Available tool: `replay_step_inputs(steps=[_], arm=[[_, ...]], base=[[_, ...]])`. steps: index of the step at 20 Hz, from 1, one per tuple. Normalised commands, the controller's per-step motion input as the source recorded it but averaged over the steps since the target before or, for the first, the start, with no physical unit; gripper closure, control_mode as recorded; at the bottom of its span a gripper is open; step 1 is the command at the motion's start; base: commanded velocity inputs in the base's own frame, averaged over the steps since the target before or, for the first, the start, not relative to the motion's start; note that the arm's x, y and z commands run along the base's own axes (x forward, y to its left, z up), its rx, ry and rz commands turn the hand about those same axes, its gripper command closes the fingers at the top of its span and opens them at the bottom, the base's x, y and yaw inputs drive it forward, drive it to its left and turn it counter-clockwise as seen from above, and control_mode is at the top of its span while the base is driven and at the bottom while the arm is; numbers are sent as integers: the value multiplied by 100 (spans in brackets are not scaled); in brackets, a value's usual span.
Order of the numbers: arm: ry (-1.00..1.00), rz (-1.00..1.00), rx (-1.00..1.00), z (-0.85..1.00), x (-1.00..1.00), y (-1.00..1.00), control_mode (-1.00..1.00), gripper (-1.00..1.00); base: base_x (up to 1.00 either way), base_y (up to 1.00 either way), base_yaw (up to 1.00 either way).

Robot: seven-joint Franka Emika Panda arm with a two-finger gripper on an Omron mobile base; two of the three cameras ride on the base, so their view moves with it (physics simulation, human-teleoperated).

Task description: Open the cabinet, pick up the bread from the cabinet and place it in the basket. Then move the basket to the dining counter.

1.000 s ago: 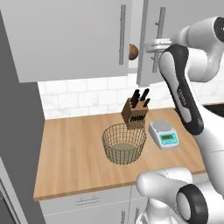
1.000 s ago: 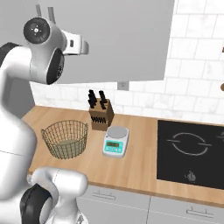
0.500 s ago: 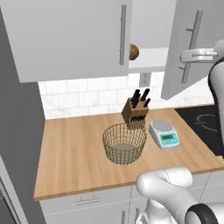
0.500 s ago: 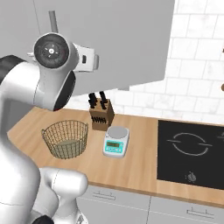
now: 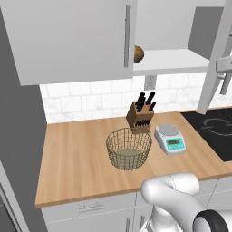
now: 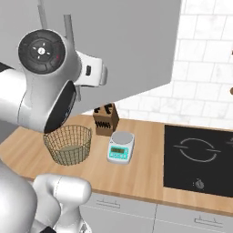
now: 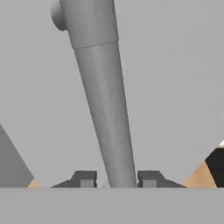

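Observation:
The cabinet's left door [image 5: 72, 36] is closed, while its right door [image 5: 215, 59] stands swung wide open, seen edge-on. The bread [image 5: 138, 54], a small golden-brown chunk, rests on the white shelf [image 5: 174, 61] just right of the closed door. In the hand view my gripper [image 7: 117, 179] is open around the open door's metal bar handle [image 7: 103, 87], one fingertip on each side. The wire basket [image 5: 128, 147] [image 6: 69, 143] sits below on the wooden counter. From the right base view the open door [image 6: 132, 45] hides the shelf. The dining counter is out of view.
A knife block [image 5: 141, 117] [image 6: 105, 119] stands behind the basket, and a small kitchen scale [image 5: 170, 138] [image 6: 121, 146] lies to its right. A black cooktop [image 6: 198, 154] is set in the counter [image 5: 77, 154] farther right. White tiles back the counter.
The right cabinet door has swung much further open, out to the right. My arm went with it toward the right edge of the left base view, and the shelf now lies exposed.

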Motion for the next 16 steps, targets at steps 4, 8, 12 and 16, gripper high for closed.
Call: replay_step_inputs(steps=[4,8,12,16], arm=[[5,-27,-9,2,-100,30,-100,-100],[5,-37,-16,0,-98,62,-100,-100],[28,-28,-41,-4,-10,98,-100,-100],[40,-21,-65,-3,78,79,-100,-100]], base=[[0,0,0],[0,0,0],[0,0,0],[0,0,0]])
